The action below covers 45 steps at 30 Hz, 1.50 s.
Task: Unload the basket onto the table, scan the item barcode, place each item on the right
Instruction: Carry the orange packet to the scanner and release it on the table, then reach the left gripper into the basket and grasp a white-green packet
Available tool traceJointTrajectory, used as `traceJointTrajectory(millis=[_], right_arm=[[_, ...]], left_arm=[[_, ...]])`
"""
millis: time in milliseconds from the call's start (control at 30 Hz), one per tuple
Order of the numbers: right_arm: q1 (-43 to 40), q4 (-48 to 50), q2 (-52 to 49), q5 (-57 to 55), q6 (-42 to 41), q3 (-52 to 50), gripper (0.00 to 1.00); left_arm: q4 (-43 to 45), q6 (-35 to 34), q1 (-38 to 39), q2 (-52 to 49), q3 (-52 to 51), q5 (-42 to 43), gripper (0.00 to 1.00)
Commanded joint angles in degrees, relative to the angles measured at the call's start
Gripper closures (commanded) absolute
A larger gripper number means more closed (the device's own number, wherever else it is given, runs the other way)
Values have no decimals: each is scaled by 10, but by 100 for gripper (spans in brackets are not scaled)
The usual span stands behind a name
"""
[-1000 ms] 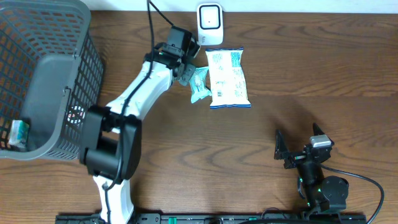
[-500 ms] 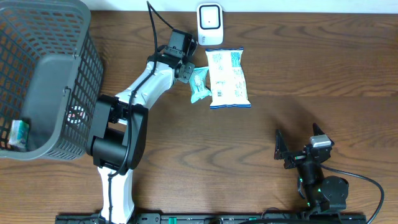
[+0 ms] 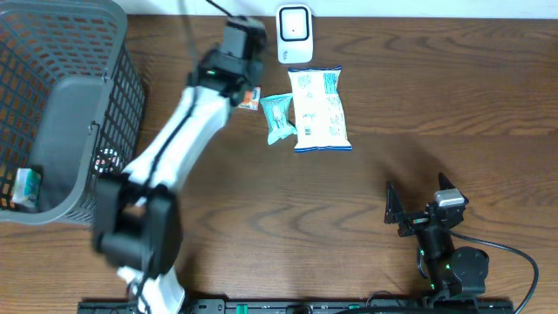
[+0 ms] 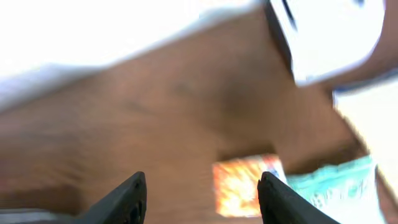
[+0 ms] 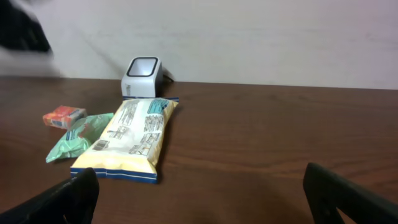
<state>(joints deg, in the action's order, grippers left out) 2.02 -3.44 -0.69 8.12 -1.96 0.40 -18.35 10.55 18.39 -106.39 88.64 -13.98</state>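
**Desk:** State of the left gripper (image 4: 203,182)?

**Me:** Jaws stood partly apart with nothing between them. The small orange packet (image 4: 245,186) lay flat on the table (image 3: 436,96) just ahead of the fingertips, nearer the right-hand finger. I took it for the item. The scanner (image 4: 329,37) sat further ahead and off to that same side. The green pouch (image 4: 339,183) lay just outside the right-hand finger.

**Desk:** And the right gripper (image 5: 199,180)?

**Me:** Spread wide, empty, well back from everything. The large snack bag (image 5: 127,140) lay far ahead of it.

**Desk:** Risks?

**Me:** Several, by my reckoning. My wrist picture was smeared, so lining up on so small a packet was guesswork. A low approach could shove it into the pouch. I couldn't see any barcode, so the packet might reach the scanner wrong face up and give no read. The scanner stood close ahead, and a careless swing could knock it.
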Motion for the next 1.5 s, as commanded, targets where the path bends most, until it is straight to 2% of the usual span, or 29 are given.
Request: traceJointTrajectory(millis=[0,200,333,500,700,1000,1133,1467], right_arm=[[3,-2,3,4,-3,-1,1],[3,-2,3,4,-3,-1,1],[3,-2,3,4,-3,-1,1],[3,-2,3,4,-3,-1,1],[3,-2,3,4,-3,-1,1],[3,-2,3,4,-3,-1,1],[3,-2,3,4,-3,-1,1],[3,-2,3,4,-3,-1,1]], left_arm=[[10,-10,-37,75,4,-33,38],[8,-68,-147,151,4,-33,36],[-6,-68,-233,161,4,-33,36],[-89,-73,-330,150,4,-33,36],[-181,-173,-431,115,0,-102,36],[-228,-165,-499,32,-33,-125,37],[-232,-100,-504,-10,-34,-127,37],[-236,-17,-505,-56,-34,-137,36]])
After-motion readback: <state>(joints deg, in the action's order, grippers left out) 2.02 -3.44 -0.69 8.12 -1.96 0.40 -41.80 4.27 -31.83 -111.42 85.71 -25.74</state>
